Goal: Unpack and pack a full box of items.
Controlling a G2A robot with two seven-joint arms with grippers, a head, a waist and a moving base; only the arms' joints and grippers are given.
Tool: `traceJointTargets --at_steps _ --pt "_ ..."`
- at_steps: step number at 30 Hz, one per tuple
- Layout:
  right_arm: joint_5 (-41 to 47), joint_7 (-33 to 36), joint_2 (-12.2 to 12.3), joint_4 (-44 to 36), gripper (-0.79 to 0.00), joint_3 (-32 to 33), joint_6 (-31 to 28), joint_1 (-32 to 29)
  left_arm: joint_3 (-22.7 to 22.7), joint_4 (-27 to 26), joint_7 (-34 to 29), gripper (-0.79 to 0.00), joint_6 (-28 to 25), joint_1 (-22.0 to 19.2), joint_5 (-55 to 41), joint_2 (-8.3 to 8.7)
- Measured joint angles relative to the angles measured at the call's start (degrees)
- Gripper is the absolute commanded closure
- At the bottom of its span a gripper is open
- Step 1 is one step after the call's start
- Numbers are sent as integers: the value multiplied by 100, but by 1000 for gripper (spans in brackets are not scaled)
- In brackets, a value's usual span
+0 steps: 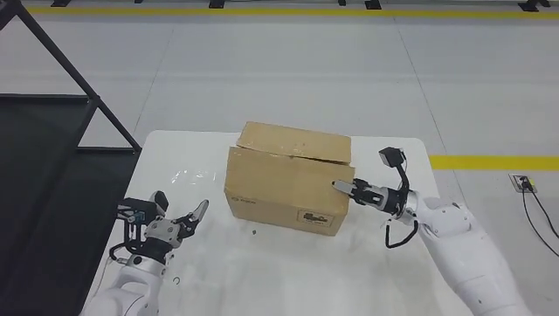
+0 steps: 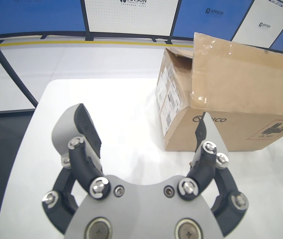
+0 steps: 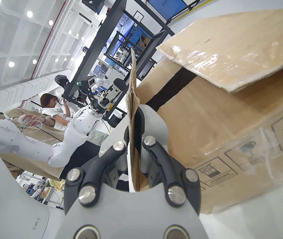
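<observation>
Your right gripper (image 3: pixel 134 121) is clenched on the long front flap (image 3: pixel 132 80) at the right end of the cardboard box (image 1: pixel 288 181); the box stands mid-way across the white table (image 1: pixel 262 272), a top flap (image 3: pixel 231 48) lying loosely over it; your left gripper (image 2: pixel 144 113) hangs released, fingers spread, over the table left of the box, near it but apart.

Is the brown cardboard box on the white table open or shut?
Partly open: on the brown cardboard box, the long top flap is raised with a dark gap beneath; the right gripper is shut on the right edge of the long front flap.
</observation>
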Motion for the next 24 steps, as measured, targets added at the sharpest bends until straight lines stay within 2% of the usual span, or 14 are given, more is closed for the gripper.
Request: traceJointTargets --at_steps 11,24 --pt "51 -301 277 -556 0 -222 -301 -319 -90 18 -39 -785 111 -91 -16 -11" --pt "35 -758 831 -1221 0 -759 -759 -640 -327 -38 -15 -785 246 -89 -115 -19"
